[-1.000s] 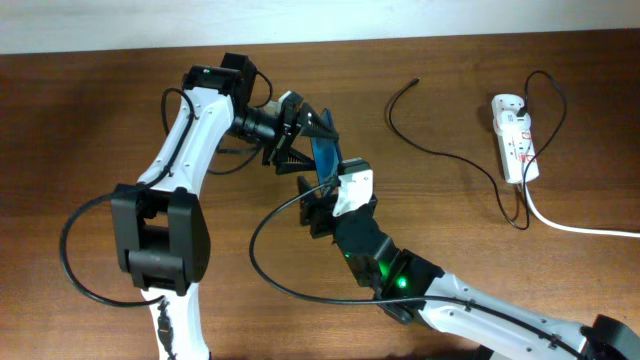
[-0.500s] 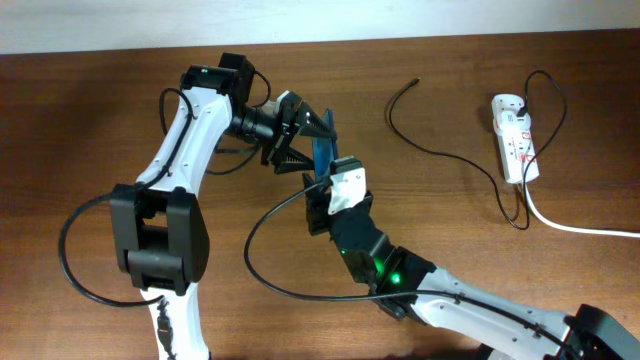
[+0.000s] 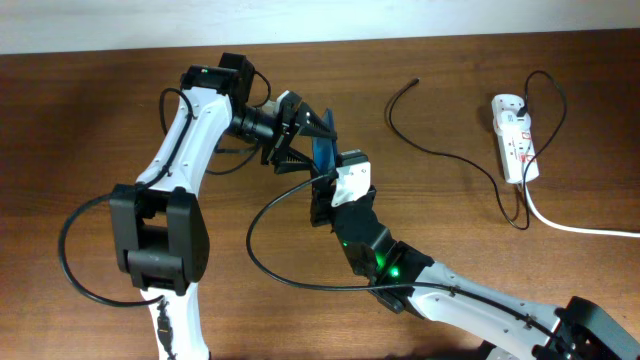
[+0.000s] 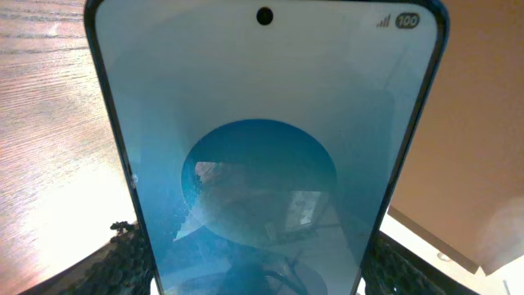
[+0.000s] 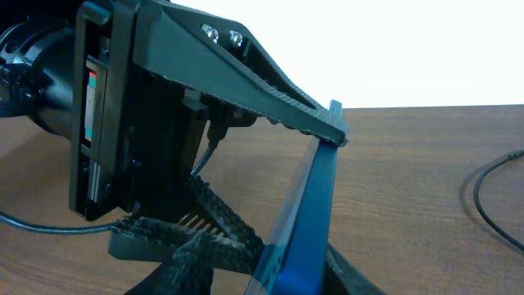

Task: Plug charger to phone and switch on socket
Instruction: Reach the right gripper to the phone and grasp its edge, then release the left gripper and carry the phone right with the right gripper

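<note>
Now, far left, the left arm reaches in over the table (image 3: 80, 120), and the left gripper (image 3: 312, 143) is clamped on the phone (image 3: 324, 160). It holds the handset up on its edge, off the wood. From the left wrist, the light-blue screen fills the picture, with ridged pads (image 4: 123, 262) at both lower corners.

Just beside it, the right gripper (image 3: 322, 188) comes up from below at the phone's near end. The right wrist view shows the blue edge running down between its dark fingers (image 5: 190, 260). Whether they are pinching the phone or only bracketing it, I cannot tell.

Moving right, the charger (image 3: 390, 118) lies loose on the wood, well apart from both grippers, its plug tip (image 3: 415, 81) pointing away. Far right sits the socket (image 3: 515, 140), with the cable looping back to it and the thick white cord (image 3: 580, 228) trailing off the edge.

So this looks like the phone-handling step, a steadying grip or a pass between arms. The plugging has not begun and the switch is untouched. Next, I judge, one arm must take sole charge of the phone with its port end exposed. No view shows that port. The other arm then has to travel right for the plug tip, a thin target needing a careful pinch.
</note>
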`<state>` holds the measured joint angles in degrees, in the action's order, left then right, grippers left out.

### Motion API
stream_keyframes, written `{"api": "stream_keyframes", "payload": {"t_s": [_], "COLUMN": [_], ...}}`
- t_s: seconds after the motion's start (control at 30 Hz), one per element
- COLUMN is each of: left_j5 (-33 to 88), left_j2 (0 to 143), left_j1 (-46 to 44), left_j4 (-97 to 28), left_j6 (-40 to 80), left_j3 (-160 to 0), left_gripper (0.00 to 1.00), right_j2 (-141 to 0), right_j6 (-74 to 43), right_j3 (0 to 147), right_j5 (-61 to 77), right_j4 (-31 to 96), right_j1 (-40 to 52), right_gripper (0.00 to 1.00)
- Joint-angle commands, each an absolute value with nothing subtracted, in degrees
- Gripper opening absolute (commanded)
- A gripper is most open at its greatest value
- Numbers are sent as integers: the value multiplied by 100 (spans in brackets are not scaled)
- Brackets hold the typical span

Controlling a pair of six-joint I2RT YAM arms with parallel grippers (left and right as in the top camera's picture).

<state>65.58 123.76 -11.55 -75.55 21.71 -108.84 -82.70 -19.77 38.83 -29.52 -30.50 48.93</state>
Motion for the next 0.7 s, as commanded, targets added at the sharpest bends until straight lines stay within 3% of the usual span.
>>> {"api": "stream_keyframes", "payload": {"t_s": [0.0, 0.13, 0.3, 0.5, 0.67], "left_j5": [6772, 6770, 6770, 6598, 6598], "left_j2": [12407, 12407, 12407, 12407, 12407], "left_j1": [-1157, -1157, -1157, -1157, -1155], "left_j4": [-7553, -7550, -7548, -7548, -7546], "left_j6": [2134, 2134, 2134, 2097, 2095], "left_j3": [-10971, -10971, -10971, -10971, -10971], "left_gripper": [53, 54, 55, 67, 82], "right_j2": [-8309, -8309, -8309, -8309, -8309], "right_j6": [-2040, -2040, -2040, -2040, -2038], "right_j3": [3951, 3951, 3951, 3951, 3951], "right_j5": [-3048, -3046, -3046, -3046, -3050], "right_j4": [-3133, -3157, -3179, -3177, -3175], "right_j1": [4862, 4862, 4862, 4862, 4862], "right_gripper": [37, 22, 13, 11, 4]}}
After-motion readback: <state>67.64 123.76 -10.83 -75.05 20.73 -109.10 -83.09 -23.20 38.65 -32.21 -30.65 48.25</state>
